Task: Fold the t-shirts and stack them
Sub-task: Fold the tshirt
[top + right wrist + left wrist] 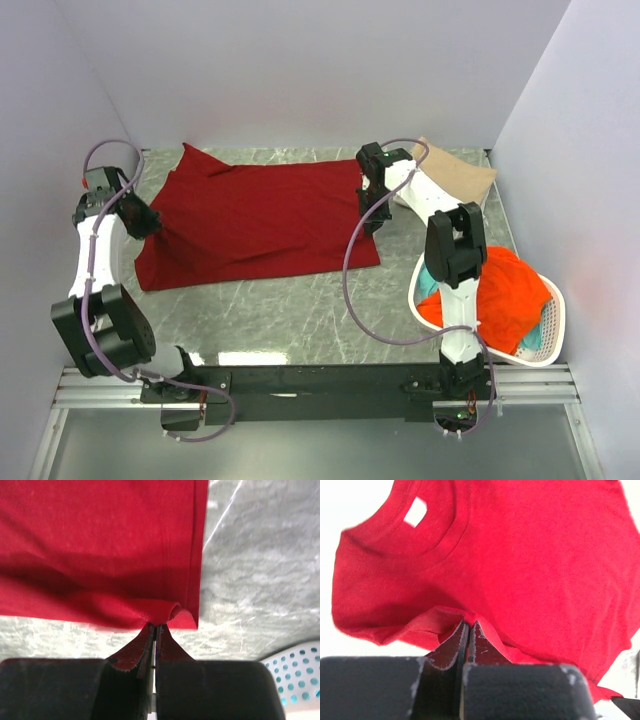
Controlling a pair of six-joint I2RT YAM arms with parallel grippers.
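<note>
Note for your record: the tabletop (300, 310) is a grey-green marbled surface with pale walls on three sides. You have three items lying directly on it:
- a dark red t-shirt (260, 220), spread mostly flat from the far left to the middle
- a tan t-shirt (460, 180), folded in the far right corner
- a white laundry basket (560, 310), at the near right edge, apart from both shirts

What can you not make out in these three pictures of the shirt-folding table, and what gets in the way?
- Top view: the teal shirt in the basket is mostly hidden by the orange shirt and the right arm.
- Top view: the right arm covers part of the tan shirt.
- Left wrist view: glare whitens everything beyond the red shirt.
- Right wrist view: the frame corner cuts off the basket.
</note>
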